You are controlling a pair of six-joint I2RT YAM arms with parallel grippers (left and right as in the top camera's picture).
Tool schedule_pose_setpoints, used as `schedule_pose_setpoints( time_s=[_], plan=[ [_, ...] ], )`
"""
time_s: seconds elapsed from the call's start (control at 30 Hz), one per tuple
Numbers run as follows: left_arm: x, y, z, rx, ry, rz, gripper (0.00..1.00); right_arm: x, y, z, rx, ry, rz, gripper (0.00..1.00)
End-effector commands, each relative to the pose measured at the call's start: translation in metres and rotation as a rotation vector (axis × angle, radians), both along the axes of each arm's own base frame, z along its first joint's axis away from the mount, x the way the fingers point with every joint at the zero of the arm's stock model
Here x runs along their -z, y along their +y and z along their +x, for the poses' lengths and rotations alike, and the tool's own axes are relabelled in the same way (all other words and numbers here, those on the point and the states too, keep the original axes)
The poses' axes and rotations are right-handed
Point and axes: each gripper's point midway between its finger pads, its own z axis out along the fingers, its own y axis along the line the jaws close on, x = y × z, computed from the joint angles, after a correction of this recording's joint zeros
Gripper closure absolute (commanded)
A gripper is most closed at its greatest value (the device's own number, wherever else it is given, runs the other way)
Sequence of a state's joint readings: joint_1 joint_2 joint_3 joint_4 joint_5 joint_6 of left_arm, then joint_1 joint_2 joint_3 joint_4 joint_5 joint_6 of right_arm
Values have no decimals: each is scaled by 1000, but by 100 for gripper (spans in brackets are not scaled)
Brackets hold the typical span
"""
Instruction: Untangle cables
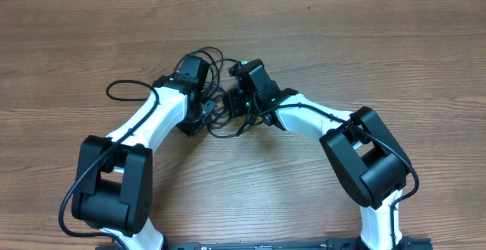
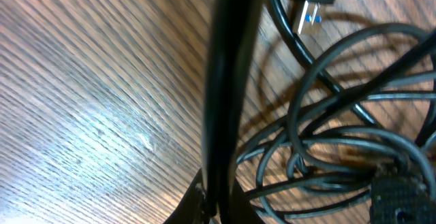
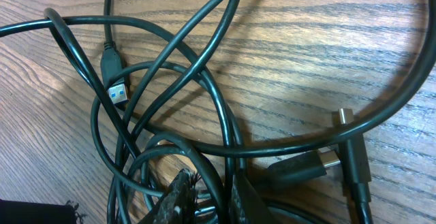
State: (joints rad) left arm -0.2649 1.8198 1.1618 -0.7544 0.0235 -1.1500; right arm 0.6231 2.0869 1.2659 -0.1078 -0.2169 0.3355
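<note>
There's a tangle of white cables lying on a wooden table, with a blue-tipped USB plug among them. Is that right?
Not quite. The cables are black, not white; the right wrist view shows it plainly. The rest stands: they lie tangled on the wooden table, with a blue-tipped USB plug among them.

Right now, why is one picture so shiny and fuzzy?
Left wrist view: glare whitens the table, and a black bar close to the lens is blurred. Right wrist view: the cables look sharp, with soft shadows on the wood. Overhead view: the light looks even, with only faint shadows.
</note>
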Motion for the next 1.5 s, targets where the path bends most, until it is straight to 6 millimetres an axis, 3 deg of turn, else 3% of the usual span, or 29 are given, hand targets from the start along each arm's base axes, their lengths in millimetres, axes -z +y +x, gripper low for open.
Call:
schedule_pose_setpoints(
  time_s=[0.0, 0.1, 0.23, 0.5, 0.63, 0.8, 0.9, 1.0, 1.23, 1.27, 1.37, 1.47],
  plan=[
    [-20, -3, 10, 70, -50, -60, 96, 5, -3, -1, 4, 3, -11, 83],
    [-48, -3, 18, 122, -132, -100, 96, 5, -3, -1, 4, 4, -11, 83],
    [-104, -1, 22, 152, -292, -143, 96, 5, -3, -1, 4, 4, -11, 84],
    [-219, 6, 0, 169, -624, -184, 96, 5, -3, -1, 4, 4, -11, 84],
    [-262, 9, -14, 173, -769, -193, 96, 5, -3, -1, 4, 4, -12, 84],
    [-300, 28, -29, 124, -908, -120, 96, 5, -3, -1, 4, 4, -12, 84],
    [-308, 32, -36, 132, -939, -103, 96, 5, -3, -1, 4, 4, -11, 84],
    [-305, 34, -40, 154, -925, -76, 93, 5, -3, -1, 4, 4, -11, 84],
    [-256, 51, -42, 113, -721, 27, 84, 5, -3, -1, 4, 4, -11, 84],
    [-249, 52, -42, 114, -693, 41, 82, 5, -3, -1, 4, 4, -11, 84],
    [-230, 55, -40, 147, -617, 81, 62, 5, -3, -1, 4, 4, -11, 84],
    [-210, 54, -38, 168, -534, 91, 53, 5, -3, -1, 4, 4, -11, 84]
  ],
)
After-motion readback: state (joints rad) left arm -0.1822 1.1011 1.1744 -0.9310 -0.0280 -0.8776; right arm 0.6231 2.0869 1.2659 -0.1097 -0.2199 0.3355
